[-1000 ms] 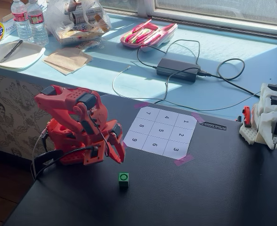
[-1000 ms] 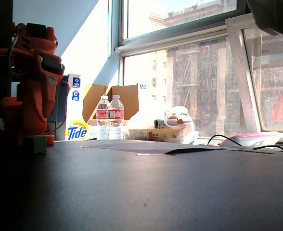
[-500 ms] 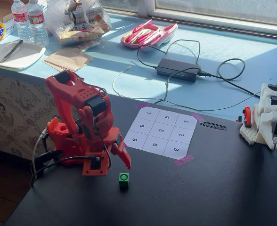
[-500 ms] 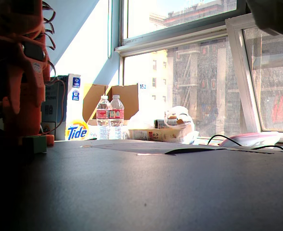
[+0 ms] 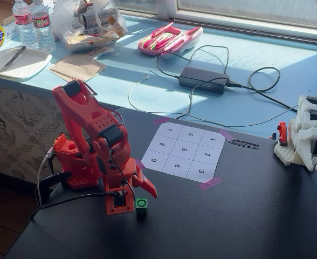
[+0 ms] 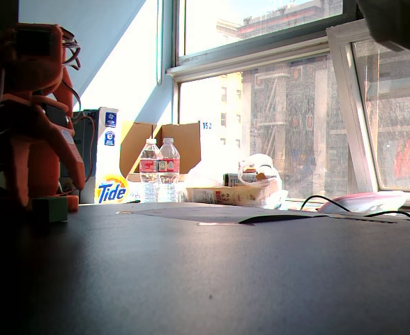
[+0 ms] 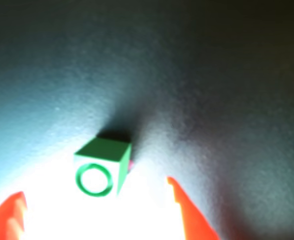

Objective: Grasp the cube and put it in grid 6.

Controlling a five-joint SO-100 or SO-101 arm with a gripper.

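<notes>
The tiny green cube (image 5: 141, 204) with a dark ring on top rests on the black table, in front of the paper grid. My red gripper (image 5: 135, 195) hangs low over it, open, one finger on each side of the cube and neither touching it. In the wrist view the cube (image 7: 102, 167) lies just ahead of the two red fingertips (image 7: 176, 192), and my gripper (image 7: 94, 196) holds nothing. Grid 6 (image 5: 177, 165) is the middle cell of the grid's near row and is bare. In a low fixed view the cube (image 6: 49, 209) sits below the red arm (image 6: 34, 139).
A white device (image 5: 309, 134) stands at the table's right edge. Beyond the table, the blue sill holds a power adapter (image 5: 202, 79) with cables, a pink tray (image 5: 169, 39), a plate (image 5: 18, 62) and bottles (image 5: 33, 22). The table's left edge runs close behind the arm's base.
The arm has unfolded and swung its gripper forward and down from beside its base to just over the cube. The cube has not moved.
</notes>
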